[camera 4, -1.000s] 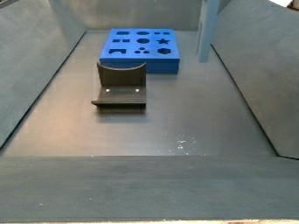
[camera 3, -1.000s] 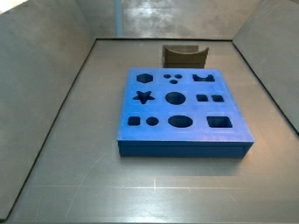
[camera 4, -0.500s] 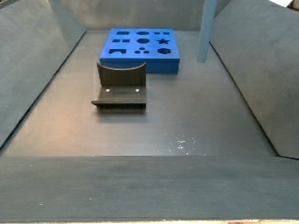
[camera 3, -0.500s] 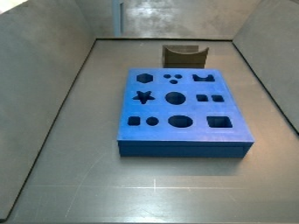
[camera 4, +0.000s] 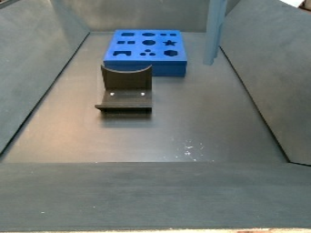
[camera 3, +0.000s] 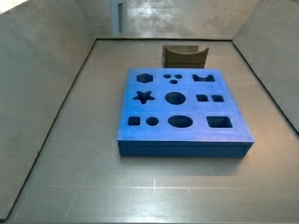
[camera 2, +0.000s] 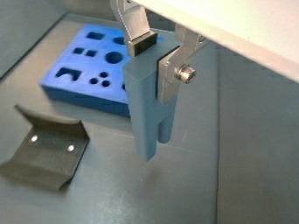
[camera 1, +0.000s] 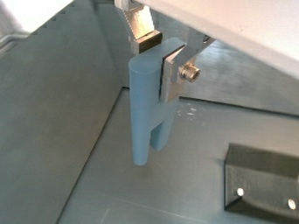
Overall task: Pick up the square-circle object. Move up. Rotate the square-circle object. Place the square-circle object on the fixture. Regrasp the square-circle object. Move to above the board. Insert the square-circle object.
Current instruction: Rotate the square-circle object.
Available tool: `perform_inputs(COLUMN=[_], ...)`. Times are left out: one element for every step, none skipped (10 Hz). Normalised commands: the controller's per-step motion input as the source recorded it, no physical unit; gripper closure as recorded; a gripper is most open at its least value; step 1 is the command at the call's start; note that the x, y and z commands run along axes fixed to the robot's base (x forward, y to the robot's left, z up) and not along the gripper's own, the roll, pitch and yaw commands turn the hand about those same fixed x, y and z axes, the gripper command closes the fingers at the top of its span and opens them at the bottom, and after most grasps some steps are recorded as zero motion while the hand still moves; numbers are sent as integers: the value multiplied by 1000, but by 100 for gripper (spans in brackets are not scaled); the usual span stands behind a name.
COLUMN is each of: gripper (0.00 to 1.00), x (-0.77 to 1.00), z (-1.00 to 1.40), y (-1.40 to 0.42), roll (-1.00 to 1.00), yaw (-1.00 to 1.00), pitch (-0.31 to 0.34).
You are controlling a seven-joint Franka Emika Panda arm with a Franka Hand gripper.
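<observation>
**Peg held upright, high above the floor**

My gripper point(camera 1: 156, 54) is closed on the peg point(camera 1: 147, 109): in both wrist views my silver fingers point(camera 2: 177, 66) clamp its upper part from two sides, and the rest of it hangs free below them. The peg's long axis runs straight down from my fingers, its free end pointing at the grey floor point(camera 1: 140, 192) and clear of it. That lower end is forked into two prongs.

In a side view the peg point(camera 4: 215, 32) shows as a pale vertical bar at the top edge, off to one side of the board point(camera 4: 148, 50) and not over it. In a side view it is only a thin pale strip point(camera 3: 118, 15) against the back wall, beyond the board's point(camera 3: 184, 114) far corner; my fingers are out of frame there.

The fixture point(camera 4: 125, 87) stands on the floor just beside the board, empty. In a wrist view the fixture point(camera 2: 47, 153) lies below and to the side of the peg point(camera 2: 152, 105), well apart from it, with the board point(camera 2: 93, 70) beyond.
</observation>
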Motion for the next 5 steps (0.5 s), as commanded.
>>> perform_inputs(gripper=[100,100,100,100,100], x=[-2,-2,-2,-2,-2], z=[1,1,1,1,1], y=[4,5,5,5,6], roll=[-2,-2,-2,-2,-2], yaw=[-1000,-1000,-1000,-1000,-1000], pitch=[2,2,3,3,3])
